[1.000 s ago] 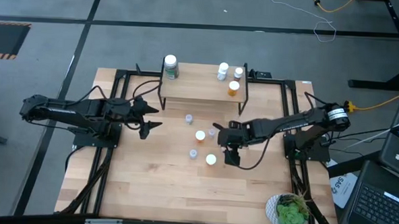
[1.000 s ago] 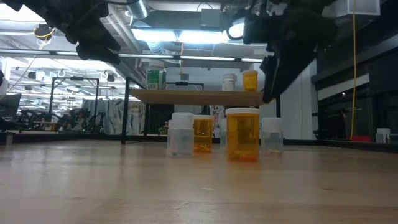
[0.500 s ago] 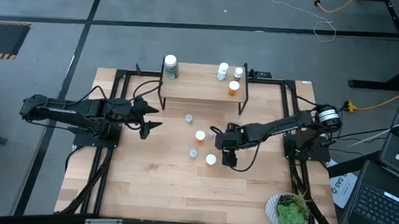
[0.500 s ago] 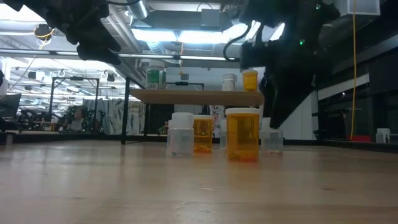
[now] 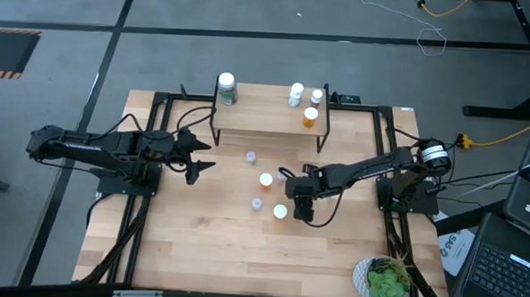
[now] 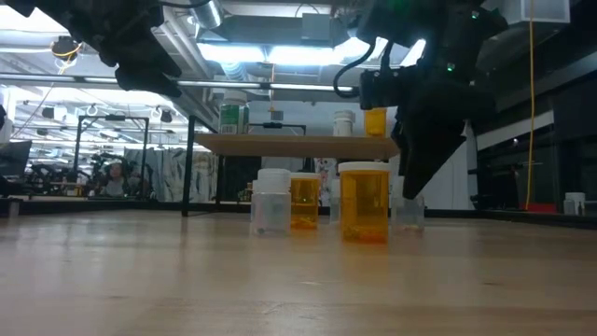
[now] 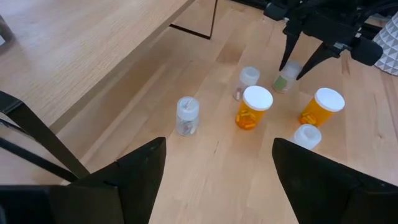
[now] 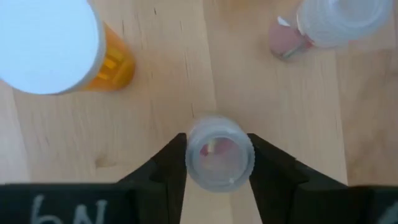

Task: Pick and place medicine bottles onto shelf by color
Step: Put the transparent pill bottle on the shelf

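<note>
Reaching further down, the right gripper (image 8: pixel 219 163) now pinches a clear bottle (image 8: pixel 219 155) between its fingers; an orange bottle (image 8: pixel 56 46) stands just beside. Left gripper (image 5: pixel 200 155) hangs open, well apart.

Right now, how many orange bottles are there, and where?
3. One orange bottle stands on the shelf near its right end; two stand on the table, at and. None seems hidden.

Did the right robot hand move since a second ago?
Yes. The right gripper moved down, and its fingers closed on the clear bottle.
</note>
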